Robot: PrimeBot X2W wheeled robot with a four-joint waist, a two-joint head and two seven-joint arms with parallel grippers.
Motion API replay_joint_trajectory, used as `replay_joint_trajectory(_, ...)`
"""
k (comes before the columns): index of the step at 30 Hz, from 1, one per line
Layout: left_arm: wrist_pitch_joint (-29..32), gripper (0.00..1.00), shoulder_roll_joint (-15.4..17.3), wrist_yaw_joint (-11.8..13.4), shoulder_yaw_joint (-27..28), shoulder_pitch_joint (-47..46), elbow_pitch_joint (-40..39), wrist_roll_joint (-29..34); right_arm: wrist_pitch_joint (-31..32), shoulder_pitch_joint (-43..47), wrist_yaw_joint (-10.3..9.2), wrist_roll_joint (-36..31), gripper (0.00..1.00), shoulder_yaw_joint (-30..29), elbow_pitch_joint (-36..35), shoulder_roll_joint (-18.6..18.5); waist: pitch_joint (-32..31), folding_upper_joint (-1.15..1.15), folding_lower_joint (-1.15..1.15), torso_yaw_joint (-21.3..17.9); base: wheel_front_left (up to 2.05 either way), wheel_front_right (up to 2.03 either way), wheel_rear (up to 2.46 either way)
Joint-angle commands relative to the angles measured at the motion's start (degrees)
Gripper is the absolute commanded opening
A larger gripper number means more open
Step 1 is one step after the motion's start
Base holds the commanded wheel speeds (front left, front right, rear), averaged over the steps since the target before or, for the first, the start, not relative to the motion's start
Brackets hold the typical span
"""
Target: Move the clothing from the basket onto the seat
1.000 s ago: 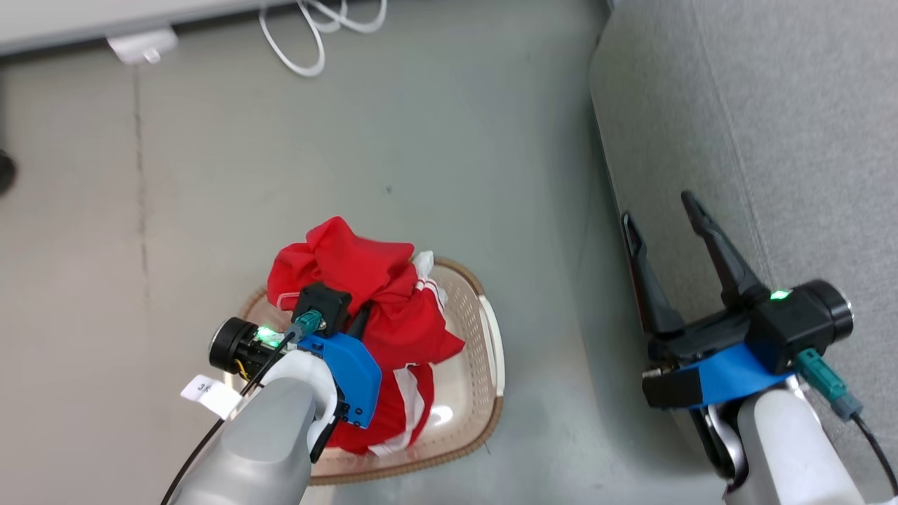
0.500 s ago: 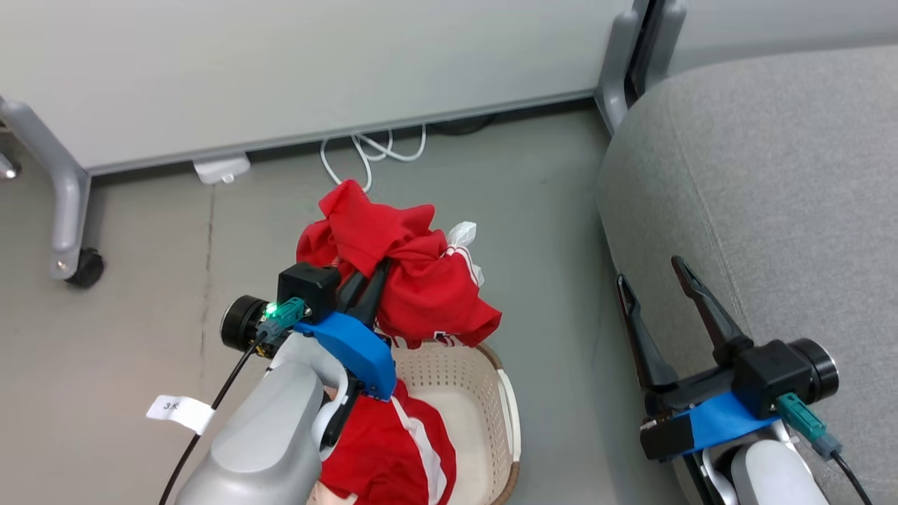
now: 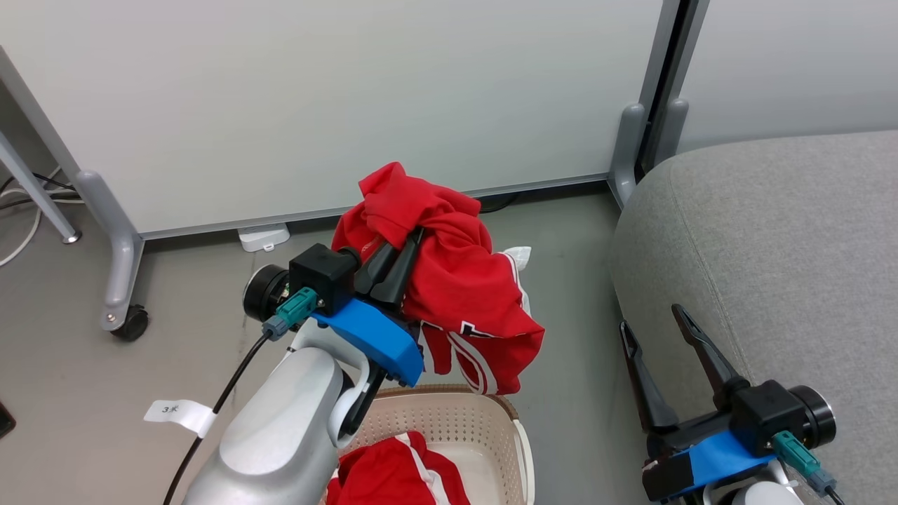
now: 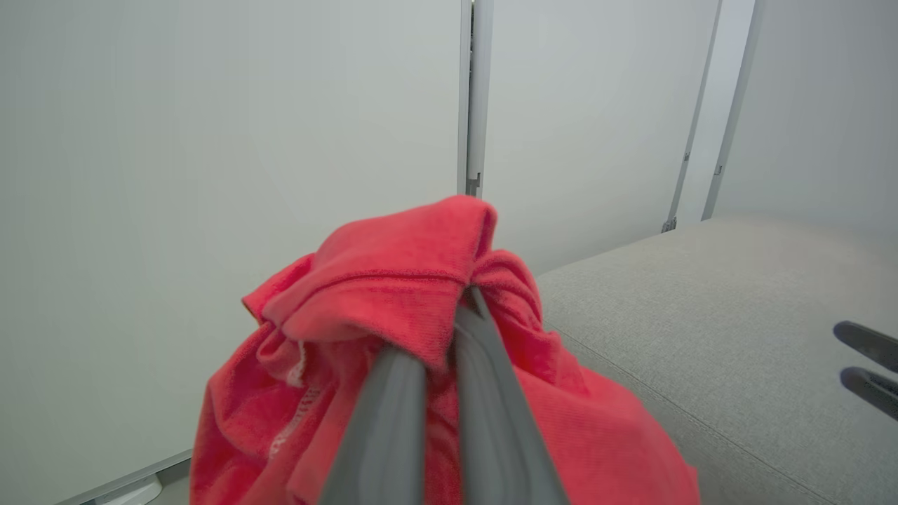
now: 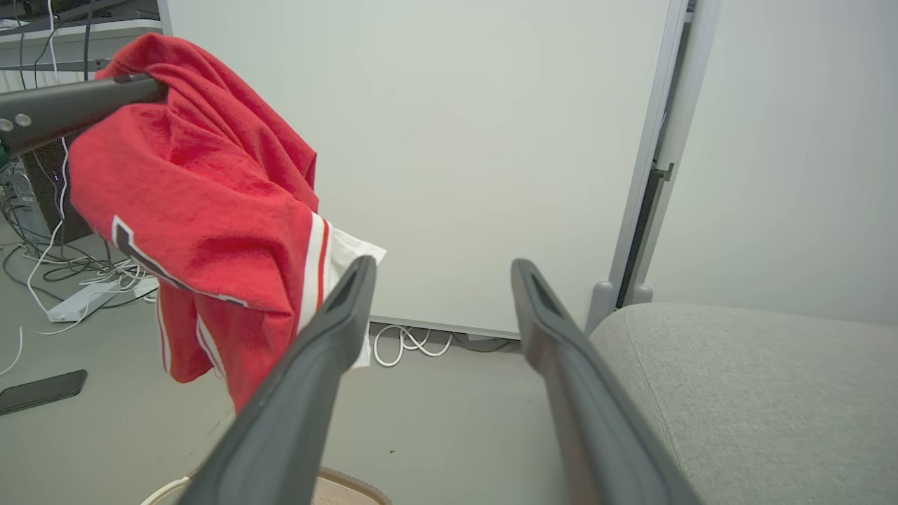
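Since a second ago the left gripper [image 3: 414, 235] has lifted a red garment [image 3: 463, 280] out of the basket [image 3: 449, 421]. My head camera has also tilted up, so the basket's slide toward the bottom of that view is not its own motion.

Findings:
- The left gripper is pressed together on a bunched fold near the garment's top, above the basket's far side. The left wrist view confirms cloth pinched at the tips.
- The rest of the garment hangs down from that fold, so its long axis runs roughly vertical. Its lowest hem sits just above the basket's rim and is not touching it.
- A second garment [image 3: 393, 477] lies inside the basket.
- The right gripper [image 3: 651, 319] is spread and empty. It sits to the right of the basket, just beside the near edge of the seat [image 3: 772, 245].
- The seat lies to the right of the basket, across a strip of floor, and its top is higher than the basket's rim.

Assessment: the coming move is the right gripper coming left to take hold of the garment, while the left one holds it above the basket. The right gripper is nearer the seat, but the left one has the load. I judge the hanging hem may catch the seat's edge unless it is carried high.
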Motion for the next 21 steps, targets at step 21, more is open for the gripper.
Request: replay_joint_trajectory(21, 0.4, 0.0, 1.0, 0.8, -2.43, 0.08, -5.19, 0.49, -0.05, 0.27, 0.03, -1.61, 1.0, 6.27, -0.08, -0.27, -0.62, 0.0, 0.01, 1.53, 0.0, 0.0, 0.0)
